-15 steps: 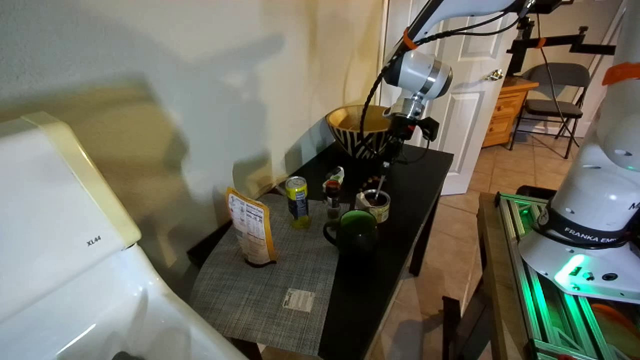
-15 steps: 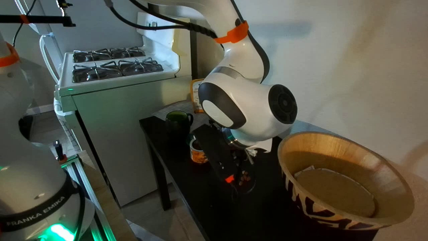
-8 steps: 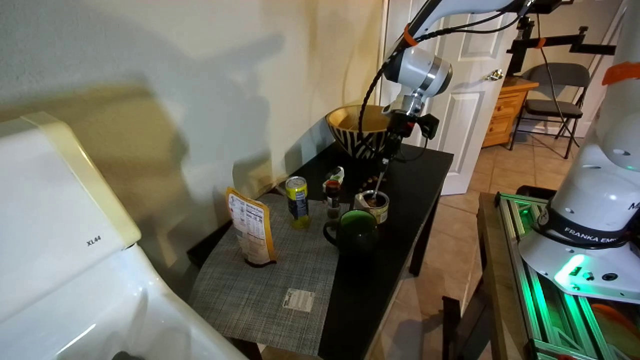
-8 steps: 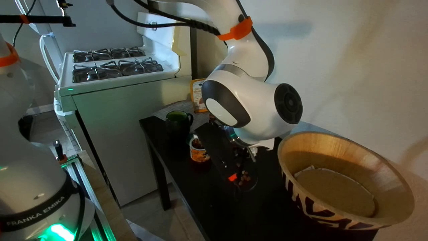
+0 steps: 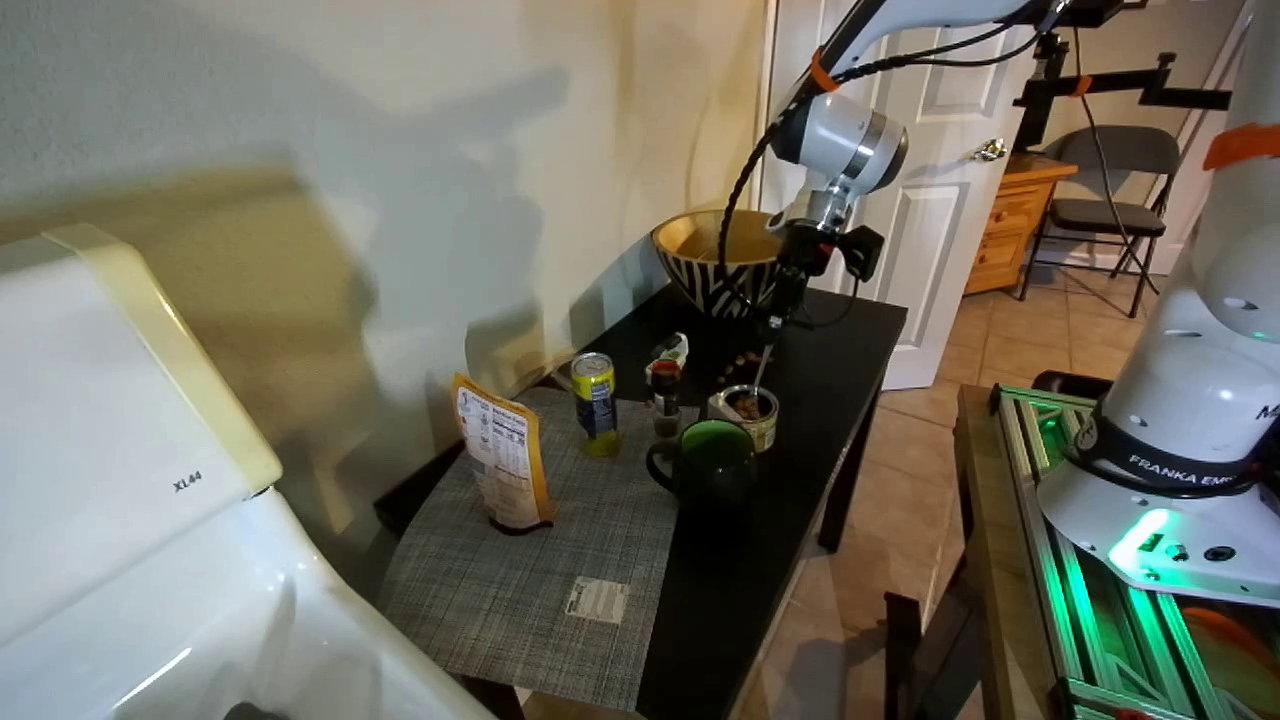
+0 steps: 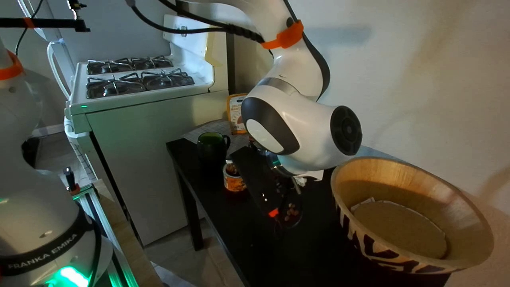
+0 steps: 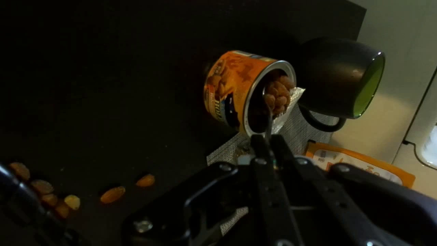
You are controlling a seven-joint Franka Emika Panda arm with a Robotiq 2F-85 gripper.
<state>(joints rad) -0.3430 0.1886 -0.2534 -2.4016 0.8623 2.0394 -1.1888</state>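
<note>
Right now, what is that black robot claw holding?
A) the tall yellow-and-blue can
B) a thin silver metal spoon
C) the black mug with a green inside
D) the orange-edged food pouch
B: the wrist view shows the black gripper clasping the thin silver metal spoon, which reaches the mouth of the open orange can.

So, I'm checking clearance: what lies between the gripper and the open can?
In the wrist view, a spoon bridges that stretch, clamped in the gripper at one end, with brown pieces at the other, at the mouth of the can.
</note>
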